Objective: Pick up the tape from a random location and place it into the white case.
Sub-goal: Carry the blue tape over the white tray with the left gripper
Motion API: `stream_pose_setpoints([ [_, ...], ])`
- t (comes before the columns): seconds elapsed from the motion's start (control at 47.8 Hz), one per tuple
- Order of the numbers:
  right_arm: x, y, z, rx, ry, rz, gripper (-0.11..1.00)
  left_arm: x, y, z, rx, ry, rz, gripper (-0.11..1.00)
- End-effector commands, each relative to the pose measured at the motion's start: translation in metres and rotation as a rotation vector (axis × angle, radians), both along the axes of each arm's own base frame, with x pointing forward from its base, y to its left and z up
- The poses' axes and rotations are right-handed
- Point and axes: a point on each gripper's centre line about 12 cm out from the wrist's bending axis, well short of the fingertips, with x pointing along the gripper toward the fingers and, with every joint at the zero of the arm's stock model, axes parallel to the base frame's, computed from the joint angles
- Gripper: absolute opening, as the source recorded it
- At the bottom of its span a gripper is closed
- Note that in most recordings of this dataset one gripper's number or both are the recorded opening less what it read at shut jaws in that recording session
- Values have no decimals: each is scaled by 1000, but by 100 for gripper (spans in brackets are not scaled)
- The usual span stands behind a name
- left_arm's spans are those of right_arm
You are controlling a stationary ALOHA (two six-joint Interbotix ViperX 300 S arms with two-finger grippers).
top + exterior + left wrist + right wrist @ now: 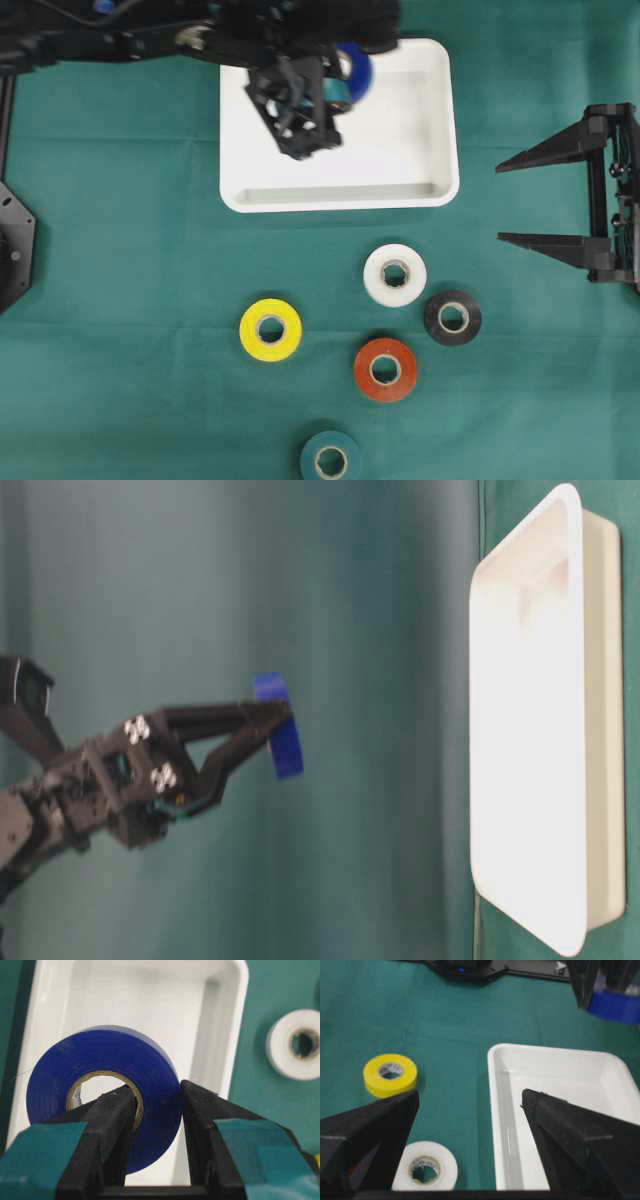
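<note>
The left gripper (156,1105) is clamped on the blue tape roll (107,1085), one finger through its core, apparently above the white case (340,190), so lowering and release remain, while the right gripper (545,200) waits beside the case, spread wide and empty.

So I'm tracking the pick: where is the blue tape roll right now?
In the overhead view the blue tape roll is pinched in the left gripper, above the far end of the white case.

Green-covered table (120,250). Laid directly on it: white case (440,190) at top; below it, white roll (395,275), black roll (453,318), yellow roll (271,329), orange roll (385,369), teal roll (331,459).
</note>
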Motion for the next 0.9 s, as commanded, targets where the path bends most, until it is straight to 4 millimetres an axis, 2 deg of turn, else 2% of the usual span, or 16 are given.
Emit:
stream_pose_setpoints([
  [0.0,3,0,10,-1,-28,-1,92,9,-3,21,22,-53,-20,22],
  [0.146,3,0,10,-1,-28,-1,92,16,-3,16,22,-32,-29,22],
  [0.878,3,0,10,-2,-28,-1,92,13,-2,10,12,3,-24,22],
])
